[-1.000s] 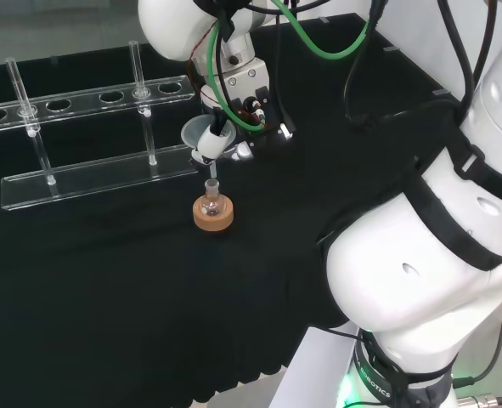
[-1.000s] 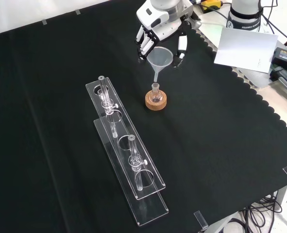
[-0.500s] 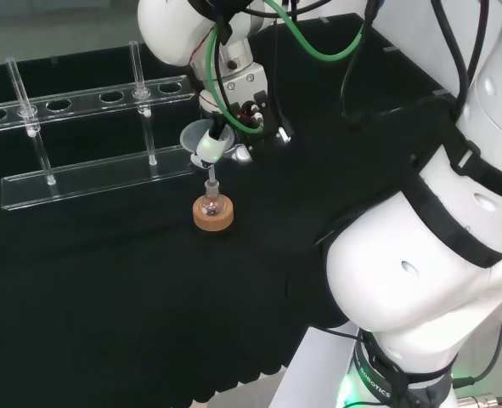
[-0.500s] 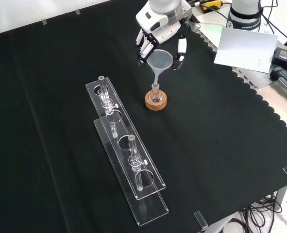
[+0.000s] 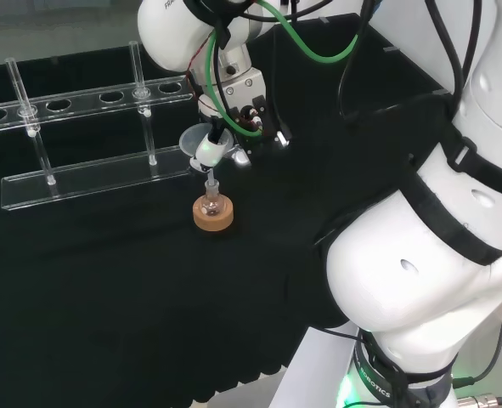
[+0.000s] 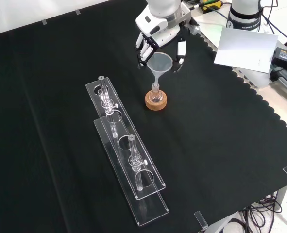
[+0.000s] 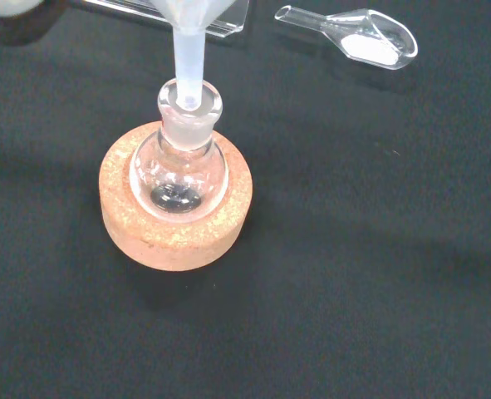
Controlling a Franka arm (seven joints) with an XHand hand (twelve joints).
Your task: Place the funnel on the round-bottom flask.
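Funnel (image 6: pixel 160 65) lowered w/ hand (image 6: pixel 155 36), stem now entering flask (image 6: pixel 156 95) neck.

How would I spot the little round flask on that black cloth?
Find the long clear rack on the black cloth, then look right of its far end in the front view. The round-bottom flask sits in a cork ring, the only tan thing there, under the funnel.

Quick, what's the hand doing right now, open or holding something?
Hand: shut on the funnel, its stem at the round-bottom flask mouth.
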